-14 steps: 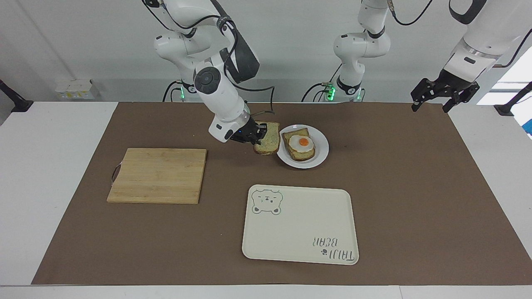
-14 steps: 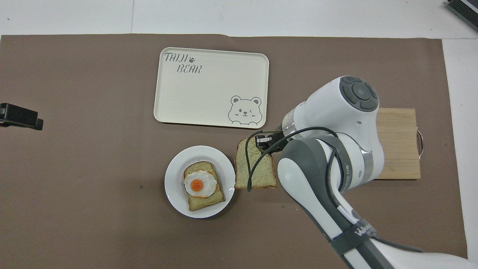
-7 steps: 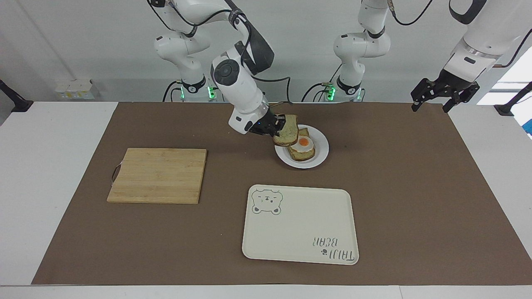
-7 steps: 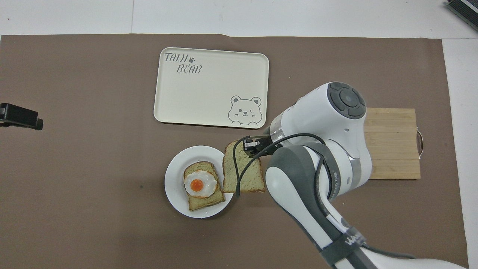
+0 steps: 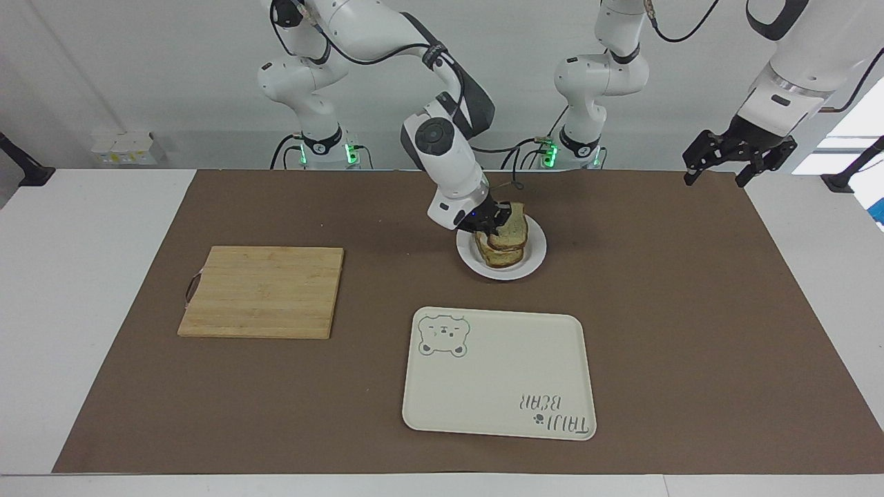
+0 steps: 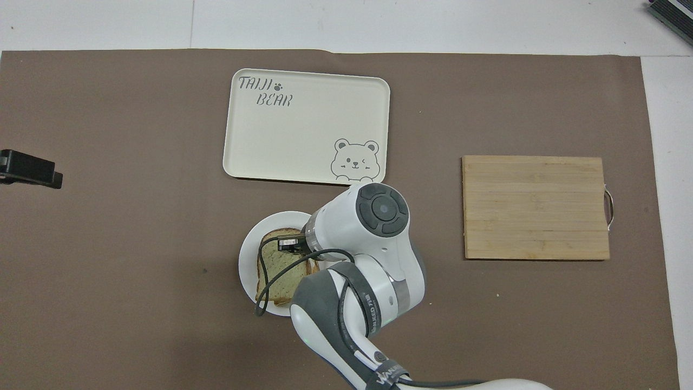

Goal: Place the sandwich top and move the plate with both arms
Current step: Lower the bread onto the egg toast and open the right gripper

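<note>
The sandwich top, a pale greenish slice with brown crust, is over the white plate. It covers the egg toast, and only the toast's lower edge shows. My right gripper is shut on the slice's edge toward the right arm's end of the table. Whether the slice rests on the toast or hangs just above it, I cannot tell. My left gripper waits open in the air over the left arm's end of the table.
A cream tray with a bear drawing lies farther from the robots than the plate. A wooden cutting board lies toward the right arm's end. A brown mat covers the table.
My right gripper has carried the sandwich top from the air beside the plate to over the egg toast, hiding the egg. The left arm has not moved.
</note>
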